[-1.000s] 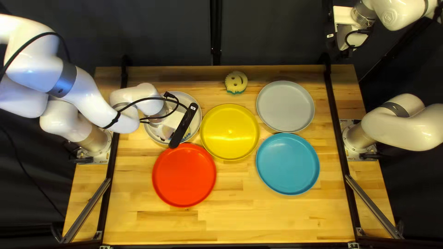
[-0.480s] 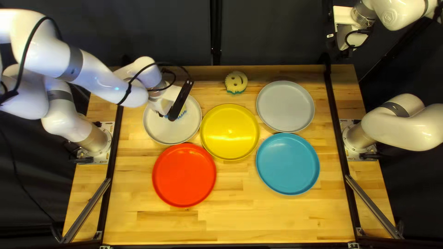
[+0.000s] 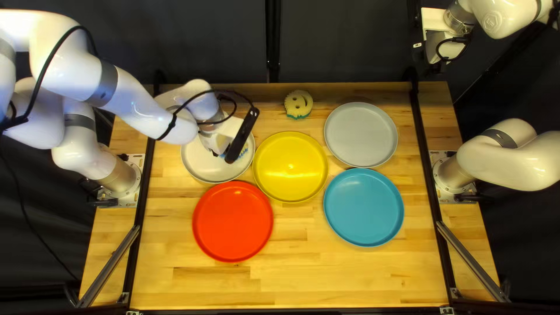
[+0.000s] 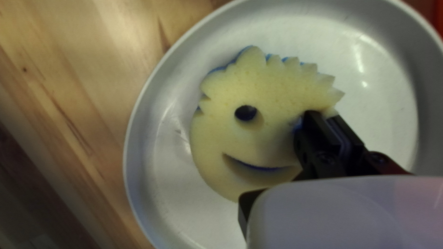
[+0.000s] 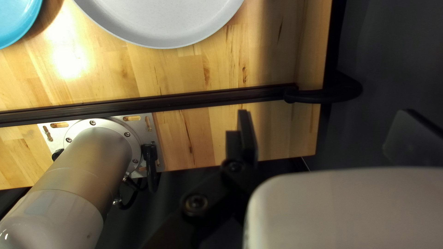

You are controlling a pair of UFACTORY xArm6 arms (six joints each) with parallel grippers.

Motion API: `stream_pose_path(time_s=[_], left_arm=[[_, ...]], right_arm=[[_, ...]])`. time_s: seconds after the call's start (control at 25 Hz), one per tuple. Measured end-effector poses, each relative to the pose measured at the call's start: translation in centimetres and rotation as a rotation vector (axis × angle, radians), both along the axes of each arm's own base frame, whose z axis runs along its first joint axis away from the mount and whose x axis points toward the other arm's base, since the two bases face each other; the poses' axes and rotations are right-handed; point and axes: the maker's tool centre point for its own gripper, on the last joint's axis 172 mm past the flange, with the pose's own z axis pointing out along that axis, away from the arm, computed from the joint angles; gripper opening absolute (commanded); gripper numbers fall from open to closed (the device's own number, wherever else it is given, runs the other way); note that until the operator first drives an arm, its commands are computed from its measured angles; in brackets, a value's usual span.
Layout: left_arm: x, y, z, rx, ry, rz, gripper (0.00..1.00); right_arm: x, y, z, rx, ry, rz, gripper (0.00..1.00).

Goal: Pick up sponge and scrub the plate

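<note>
Far left: left gripper (image 3: 217, 154) is reaching over the off-white plate (image 3: 201, 166). Its fingers are standing narrow, pinching the blue-backed smiley sponge (image 4: 272, 97) at one side: one finger is going into an eye hole, the other is pressing outside the edge. The sponge's bulk is extending rightward from the fingers, yellow face up, above the plate's inner surface; cannot tell whether it is touching the plate.

Near side of that plate: red plate (image 3: 233, 221) is lying just beside it. To the right, yellow plate (image 3: 290, 166) is lying near the table's middle. Beyond it, toward the far edge, green-backed smiley sponge (image 3: 298, 105) is resting on the wood. Farther right, blue plate (image 3: 363, 207) is sitting nearer, grey plate (image 3: 361, 134) farther.

Far right: right gripper (image 3: 436, 44) is hanging raised, fingers standing wide, holding nothing, well apart from the pinched sponge.
</note>
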Motion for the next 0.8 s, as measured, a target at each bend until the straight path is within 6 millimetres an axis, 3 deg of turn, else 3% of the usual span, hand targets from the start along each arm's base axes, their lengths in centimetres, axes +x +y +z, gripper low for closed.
stream_pose_path(time_s=[0.48,0.6,0.8], left_arm=[[-5.4,5.7,-1.3,-0.021,0.04,0.071,0.0],[-5.3,6.1,-1.7,-0.031,0.047,0.078,0.0],[-3.0,5.3,-1.4,-0.037,0.035,0.067,0.0]], right_arm=[[0.0,0.0,0.0,0.0,0.0,0.0,1.0],[0.0,0.0,0.0,0.0,0.0,0.0,1.0],[0.0,0.0,0.0,0.0,0.0,0.0,1.0]])
